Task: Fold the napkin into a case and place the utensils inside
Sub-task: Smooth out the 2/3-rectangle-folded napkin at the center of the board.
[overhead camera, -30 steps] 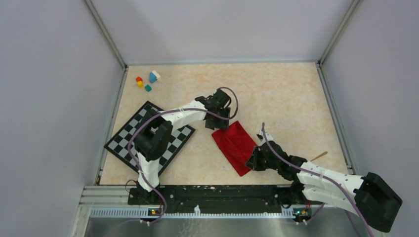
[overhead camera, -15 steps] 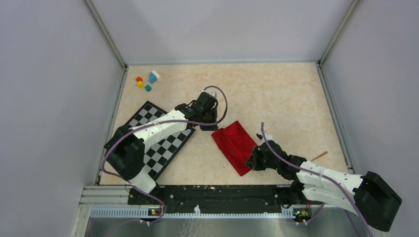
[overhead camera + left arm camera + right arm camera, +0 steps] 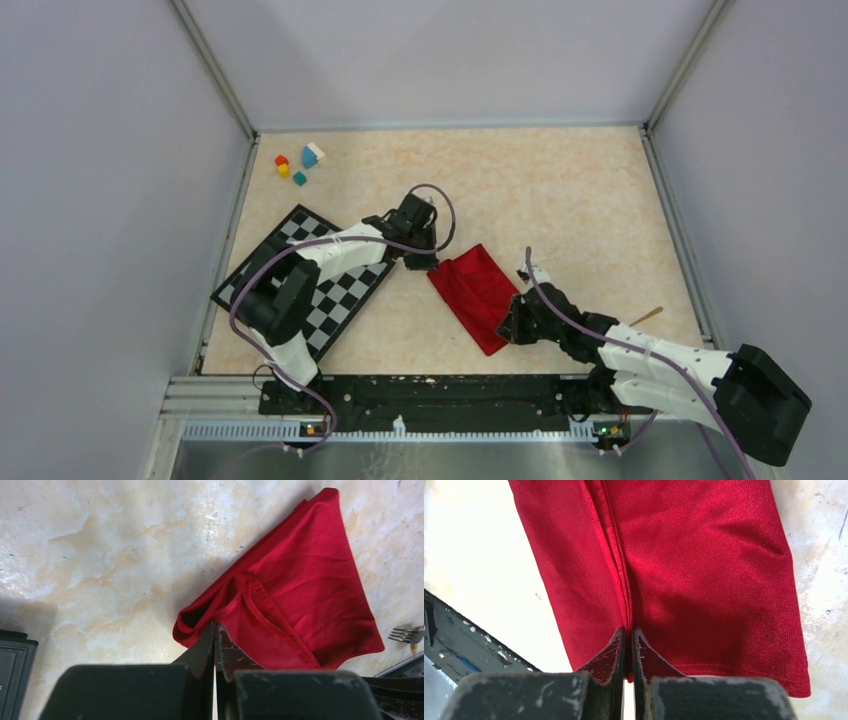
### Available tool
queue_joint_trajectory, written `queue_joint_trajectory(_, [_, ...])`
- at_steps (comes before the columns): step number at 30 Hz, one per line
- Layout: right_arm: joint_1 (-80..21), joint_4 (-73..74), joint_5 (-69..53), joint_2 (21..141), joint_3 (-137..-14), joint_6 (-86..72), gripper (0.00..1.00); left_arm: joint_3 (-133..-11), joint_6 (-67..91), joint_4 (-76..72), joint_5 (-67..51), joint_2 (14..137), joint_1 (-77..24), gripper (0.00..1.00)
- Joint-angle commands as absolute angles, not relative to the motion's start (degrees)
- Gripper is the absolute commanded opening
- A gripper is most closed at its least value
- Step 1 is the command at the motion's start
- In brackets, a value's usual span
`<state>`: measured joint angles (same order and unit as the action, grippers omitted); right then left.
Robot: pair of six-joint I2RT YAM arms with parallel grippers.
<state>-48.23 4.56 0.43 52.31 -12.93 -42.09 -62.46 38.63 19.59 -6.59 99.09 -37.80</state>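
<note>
Nearest me, the right claw [image 3: 628, 630] is pressed shut on the near end of the napkin [image 3: 704, 570], with a lengthwise pleat running straight into its tips. Off to the right, well apart from the cloth, the spoon's tan handle [image 3: 646, 316] lies on the tabletop [image 3: 560, 190]. The napkin is already folded to a narrow oblong. Its long axis runs from my right claw away to the far left, so I have one claw at each end. At the far-left corner the left claw [image 3: 215, 628] is closed tight on a bunched edge, where a layer gapes like a pocket mouth. The fork [image 3: 406, 634] shows its tines just past the napkin's right edge. I judge the right arm the nearer one to both utensils.
</note>
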Motion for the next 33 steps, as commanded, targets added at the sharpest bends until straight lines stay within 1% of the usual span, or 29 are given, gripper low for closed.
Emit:
queue_joint_trajectory(1, [-48.2, 6.0, 2.0, 53.0, -15.6, -40.2, 0.0, -60.7, 39.1, 16.3, -5.3, 100.6, -36.8, 0.0])
queue_joint_trajectory(2, [-48.2, 6.3, 2.1, 53.3, -16.0, -39.8, 0.0, -60.3, 39.1, 16.2, -5.1, 100.8, -36.6, 0.0])
queue_joint_trajectory(5, [-48.2, 8.2, 2.1, 54.0, -18.2, -38.7, 0.09, -59.2, 39.1, 15.7, -4.6, 101.1, -36.4, 0.0])
queue_joint_trajectory(6, [-48.2, 9.8, 2.4, 54.1, -19.7, -38.1, 0.14, -58.8, 39.1, 15.5, -4.7, 101.3, -36.4, 0.0])
queue_joint_trajectory(9, [-48.2, 12.4, 3.7, 54.5, -24.7, -35.8, 0.38, -58.2, 39.5, 14.9, -5.2, 101.6, -36.4, 0.0])
queue_joint_trajectory(11, [-47.1, 11.8, 2.2, 56.2, -27.6, -33.9, 0.5, -57.9, 39.9, 14.9, -5.0, 101.8, -36.4, 0.0])
queue_joint_trajectory(12, [-45.7, 10.7, -1.3, 57.4, -28.8, -33.5, 0.54, -57.8, 39.9, 14.9, -4.8, 101.8, -36.4, 0.0])
queue_joint_trajectory(14, [-41.8, 6.3, -8.6, 60.3, -29.9, -33.2, 0.56, -57.8, 39.7, 14.9, -4.8, 101.7, -36.4, 0.0])
queue_joint_trajectory(16, [-39.9, -1.1, -15.8, 63.5, -30.5, -33.6, 0.58, -57.7, 39.5, 14.8, -5.0, 101.6, -36.4, 0.0])
queue_joint_trajectory(17, [-39.4, -4.7, -19.8, 66.3, -31.1, -34.2, 0.58, -57.7, 39.5, 14.9, -5.0, 101.6, -36.4, 0.0])
queue_joint_trajectory(18, [-38.7, -8.8, -24.9, 70.1, -32.1, -34.8, 0.55, -57.7, 39.5, 14.9, -4.9, 101.6, -36.4, 0.0])
queue_joint_trajectory(20, [-37.8, -16.8, -33.6, 78.1, -33.7, -36.8, 0.42, -57.7, 39.6, 14.9, -4.8, 101.7, -36.4, 0.0])
queue_joint_trajectory(23, [-37.4, -30.2, -40.9, 87.8, -34.9, -41.6, 0.26, -57.7, 39.8, 15.1, -4.9, 102.1, -36.4, 0.0])
queue_joint_trajectory(24, [-37.0, -33.3, -43.5, 90.9, -35.7, -42.9, 0.23, -57.6, 39.9, 15.1, -4.9, 102.1, -36.4, 0.0])
queue_joint_trajectory(26, [-36.7, -38.2, -47.1, 95.9, -37.2, -45.7, 0.2, -57.5, 39.9, 15.3, -4.7, 102.2, -36.3, 0.0])
queue_joint_trajectory(28, [-36.4, -41.1, -47.9, 99.1, -37.8, -47.1, 0.19, -57.5, 40.0, 15.4, -4.4, 102.2, -36.3, 0.0])
queue_joint_trajectory(33, [-35.4, -39.3, -50.0, 105.5, -38.4, -46.6, 0.18, -57.5, 39.7, 15.7, -3.8, 102.7, -36.3, 0.0])
